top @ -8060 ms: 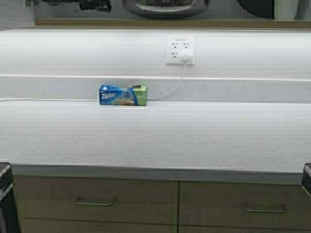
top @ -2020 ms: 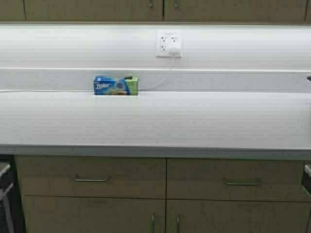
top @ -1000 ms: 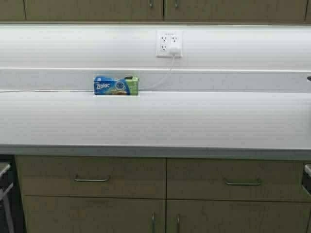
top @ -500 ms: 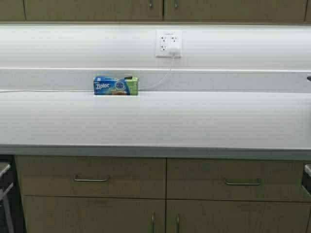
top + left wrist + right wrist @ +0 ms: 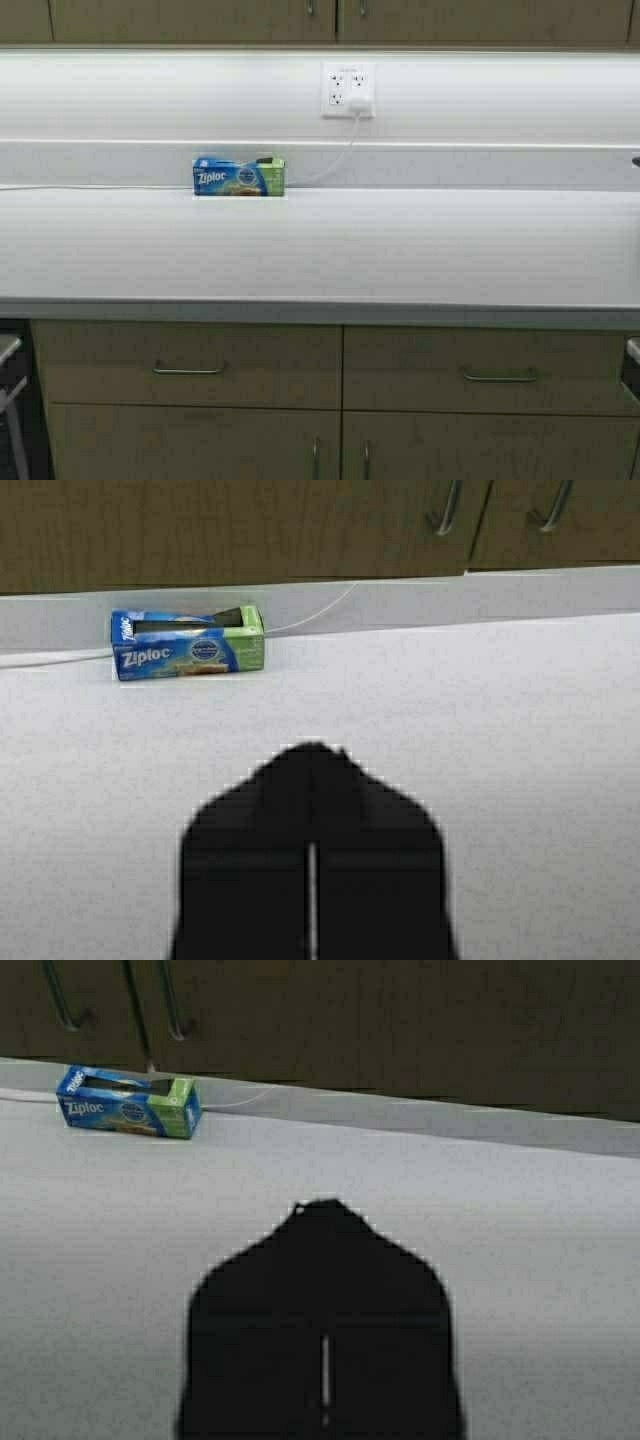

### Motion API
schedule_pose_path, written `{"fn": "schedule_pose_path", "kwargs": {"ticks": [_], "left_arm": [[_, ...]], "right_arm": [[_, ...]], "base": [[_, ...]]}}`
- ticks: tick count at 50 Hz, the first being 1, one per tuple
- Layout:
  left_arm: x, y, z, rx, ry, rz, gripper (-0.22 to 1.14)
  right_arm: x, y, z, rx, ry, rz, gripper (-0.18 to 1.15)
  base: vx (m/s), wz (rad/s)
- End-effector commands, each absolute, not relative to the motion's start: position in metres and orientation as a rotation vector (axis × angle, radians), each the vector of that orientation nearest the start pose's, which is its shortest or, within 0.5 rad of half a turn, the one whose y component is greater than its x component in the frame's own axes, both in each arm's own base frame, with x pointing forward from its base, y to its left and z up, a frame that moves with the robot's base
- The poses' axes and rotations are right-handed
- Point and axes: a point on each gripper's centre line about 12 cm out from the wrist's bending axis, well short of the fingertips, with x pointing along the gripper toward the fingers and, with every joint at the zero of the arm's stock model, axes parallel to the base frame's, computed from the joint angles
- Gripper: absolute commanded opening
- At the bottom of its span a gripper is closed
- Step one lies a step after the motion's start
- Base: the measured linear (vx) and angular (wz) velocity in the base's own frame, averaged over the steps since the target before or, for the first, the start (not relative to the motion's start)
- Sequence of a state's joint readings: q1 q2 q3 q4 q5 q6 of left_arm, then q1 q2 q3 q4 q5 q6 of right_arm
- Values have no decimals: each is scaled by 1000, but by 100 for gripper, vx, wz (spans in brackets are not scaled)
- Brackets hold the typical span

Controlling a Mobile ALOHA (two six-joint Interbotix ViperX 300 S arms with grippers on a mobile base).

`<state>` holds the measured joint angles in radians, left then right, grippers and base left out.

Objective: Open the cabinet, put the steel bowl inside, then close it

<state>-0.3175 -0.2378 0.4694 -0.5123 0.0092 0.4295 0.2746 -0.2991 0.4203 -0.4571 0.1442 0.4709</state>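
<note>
The cabinet (image 5: 200,20) spans the top of the high view with both tan doors closed and the lower ends of its steel handles (image 5: 310,8) showing. It also fills the far background of the left wrist view (image 5: 250,530) and the right wrist view (image 5: 400,1020). The steel bowl is out of view. My left gripper (image 5: 312,748) is shut and empty, hovering over the white countertop (image 5: 500,730). Over the same counter, my right gripper (image 5: 322,1203) is likewise shut with nothing in it.
A blue Ziploc box (image 5: 238,176) lies at the back of the countertop (image 5: 400,250) by the backsplash. A wall outlet (image 5: 348,90) has a white cord plugged in. Below the counter edge is the base cabinet with drawers (image 5: 190,365).
Eight seconds ago the cabinet stood open with items on its shelf; now its doors are closed and the robot has backed away. Nothing has changed in the last two seconds.
</note>
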Motion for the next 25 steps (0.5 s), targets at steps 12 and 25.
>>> {"fn": "schedule_pose_path", "kwargs": {"ticks": [12, 25], "left_arm": [[370, -123, 351, -52, 211, -313, 5], [369, -123, 353, -53, 205, -313, 5]], "right_arm": [[362, 95, 382, -26, 202, 214, 6], [362, 95, 384, -26, 196, 214, 6]], "base": [[0, 0], [0, 0]]}}
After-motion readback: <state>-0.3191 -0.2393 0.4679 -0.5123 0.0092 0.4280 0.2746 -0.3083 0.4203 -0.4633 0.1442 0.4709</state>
